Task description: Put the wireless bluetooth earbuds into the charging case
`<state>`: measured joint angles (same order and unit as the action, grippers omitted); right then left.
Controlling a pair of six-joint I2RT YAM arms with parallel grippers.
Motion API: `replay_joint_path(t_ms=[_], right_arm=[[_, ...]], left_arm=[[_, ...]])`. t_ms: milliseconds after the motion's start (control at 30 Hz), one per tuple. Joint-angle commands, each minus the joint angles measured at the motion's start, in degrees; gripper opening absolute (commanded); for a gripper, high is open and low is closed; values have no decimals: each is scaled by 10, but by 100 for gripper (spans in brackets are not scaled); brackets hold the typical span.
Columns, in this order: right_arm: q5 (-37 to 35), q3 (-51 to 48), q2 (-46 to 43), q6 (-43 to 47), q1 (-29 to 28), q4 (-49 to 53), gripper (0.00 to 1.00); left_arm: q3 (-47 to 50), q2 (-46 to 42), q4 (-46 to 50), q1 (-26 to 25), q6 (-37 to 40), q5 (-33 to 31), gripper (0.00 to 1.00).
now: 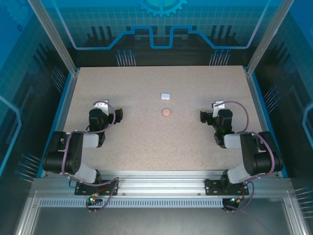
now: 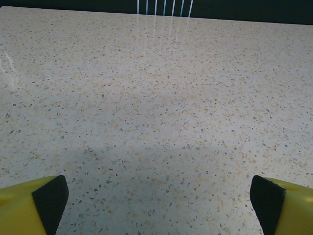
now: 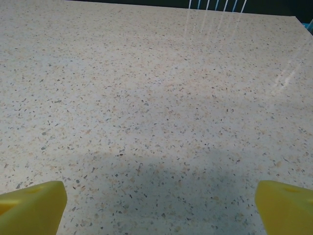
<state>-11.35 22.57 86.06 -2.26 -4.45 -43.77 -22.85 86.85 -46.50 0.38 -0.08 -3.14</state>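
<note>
A small white charging case (image 1: 166,96) lies at the middle of the speckled table (image 1: 146,142). A pale pink case (image 1: 166,112) lies just in front of it, and both look closed from above. The earbuds are hidden or out of view. My left gripper (image 1: 119,113) hovers at the left, well apart from the cases. Its yellow, black-padded fingers (image 2: 49,198) stand wide open over bare table. My right gripper (image 1: 202,116) rests at the right, likewise apart from the cases. Its yellow fingers (image 3: 34,205) are spread open with nothing between them.
Aluminium frame posts (image 1: 51,36) and blue side walls (image 1: 29,98) enclose the table. The metal rail (image 1: 156,183) at the near edge carries both arm bases. Open tabletop lies between the two grippers and in front of the cases.
</note>
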Motion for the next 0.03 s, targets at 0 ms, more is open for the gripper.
replay_joint_path(t_ms=[0], right_arm=[[11,11,-1,5,5,-13,100]], left_arm=[[-5,3,1,1,-5,10,99]])
